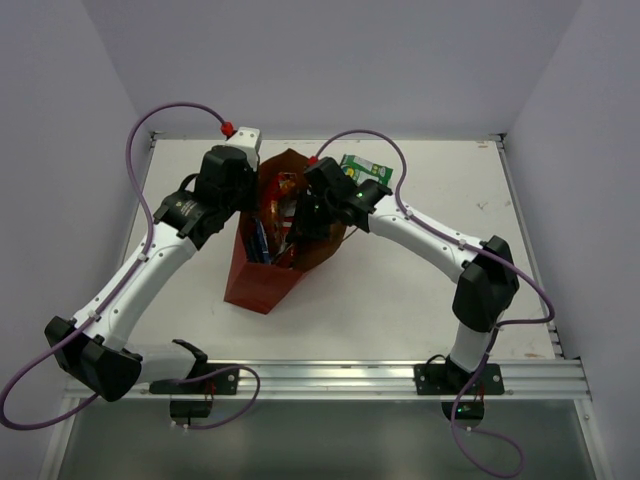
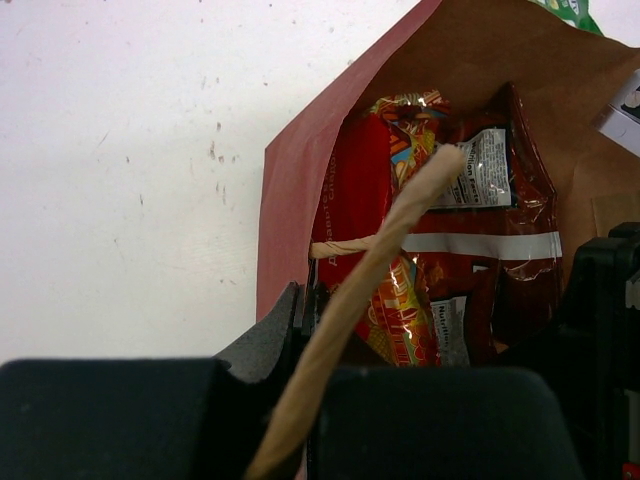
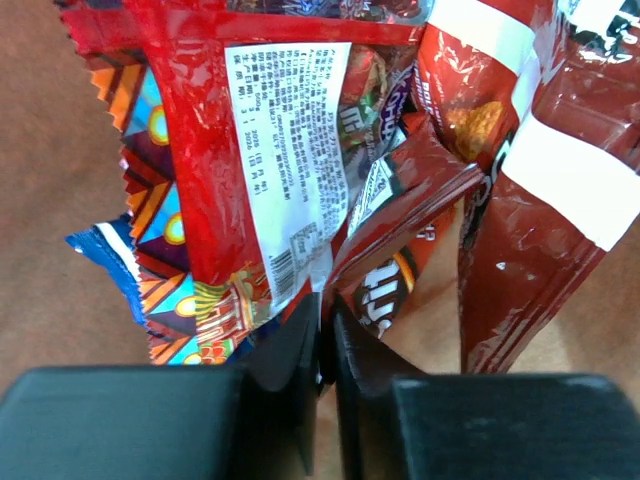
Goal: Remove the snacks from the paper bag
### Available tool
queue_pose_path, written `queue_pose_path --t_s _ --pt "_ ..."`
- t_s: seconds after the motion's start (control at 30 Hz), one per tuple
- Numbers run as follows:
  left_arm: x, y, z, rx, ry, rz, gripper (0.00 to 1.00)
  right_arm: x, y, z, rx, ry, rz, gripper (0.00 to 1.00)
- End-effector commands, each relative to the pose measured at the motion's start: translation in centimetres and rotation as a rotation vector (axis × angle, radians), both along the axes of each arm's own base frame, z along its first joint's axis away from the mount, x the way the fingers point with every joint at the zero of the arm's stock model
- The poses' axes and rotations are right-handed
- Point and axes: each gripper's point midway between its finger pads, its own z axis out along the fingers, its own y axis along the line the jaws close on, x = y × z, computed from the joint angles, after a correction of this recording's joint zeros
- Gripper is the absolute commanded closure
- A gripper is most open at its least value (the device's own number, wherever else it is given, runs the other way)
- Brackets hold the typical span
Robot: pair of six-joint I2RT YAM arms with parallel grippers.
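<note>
The biggest thing on my screen is the white table (image 1: 420,290). In the middle of it stands the paper bag (image 1: 255,285). It stands upright, and in the top view its open mouth faces up. I think it stands that way so an arm can reach in from above.

My left gripper (image 2: 303,315) comes in from 9 o'clock. It is pinched tight on the bag's side wall near the mouth, and the twisted handle (image 2: 390,240) lies across it. I think it holds there so the bag cannot slide and the mouth cannot fold flat.

My right gripper (image 3: 325,330) comes from 3 o'clock and is deep inside the bag. Its fingers are almost together, nipping the bottom edge of a red chip bag (image 3: 270,150). An edge is a good thin spot to grab on a puffy packet.

Beside that packet, at 3 o'clock, is the big cookie bag (image 3: 540,200). A blue packet (image 3: 100,250) peeks out at 9 o'clock. These snacks are all inside the bag. Only the green-white packet (image 1: 362,168) is out, lying on the table at 2 o'clock from the bag.
</note>
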Motion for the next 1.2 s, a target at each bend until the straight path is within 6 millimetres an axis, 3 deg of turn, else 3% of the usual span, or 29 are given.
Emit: queue_pose_path --t_s 0.0,0.1,0.33,0.47,0.63,0.93,1.03,1.13,1.17 --pt "0.3 -0.8 4.9 -0.104 -0.146 -0.008 1.0 0.5 0.7 3.1 0.057 -0.055 -0.003 0.91" --pt "0.3 -0.7 4.5 -0.097 -0.139 -0.006 1.0 0.6 0.6 4.8 0.078 -0.089 -0.002 1.0" --pt "0.4 -0.3 3.9 -0.074 -0.135 0.007 1.0 0.6 0.5 9.4 0.149 -0.183 0.023 1.0" --pt "0.3 0.0 3.6 -0.061 -0.138 0.008 1.0 0.8 0.3 13.5 0.206 -0.285 0.041 1.0" --pt "-0.2 0.0 3.2 -0.058 -0.142 -0.006 1.0 1.1 0.0 16.3 0.233 -0.377 0.046 1.0" --pt "-0.6 0.8 4.2 -0.043 -0.196 -0.007 1.0 1.4 -0.4 20.3 0.274 -0.51 0.07 1.0" --pt "-0.6 1.0 4.3 -0.036 -0.199 -0.001 1.0 1.2 -0.6 23.4 0.32 -0.578 0.093 1.0" --pt "-0.6 1.0 4.2 -0.036 -0.197 -0.002 1.0 1.2 -1.6 27.7 0.376 -0.665 0.089 1.0" --pt "-0.6 1.0 4.2 -0.036 -0.198 -0.001 1.0 1.3 -2.3 29.9 0.406 -0.711 0.078 1.0"
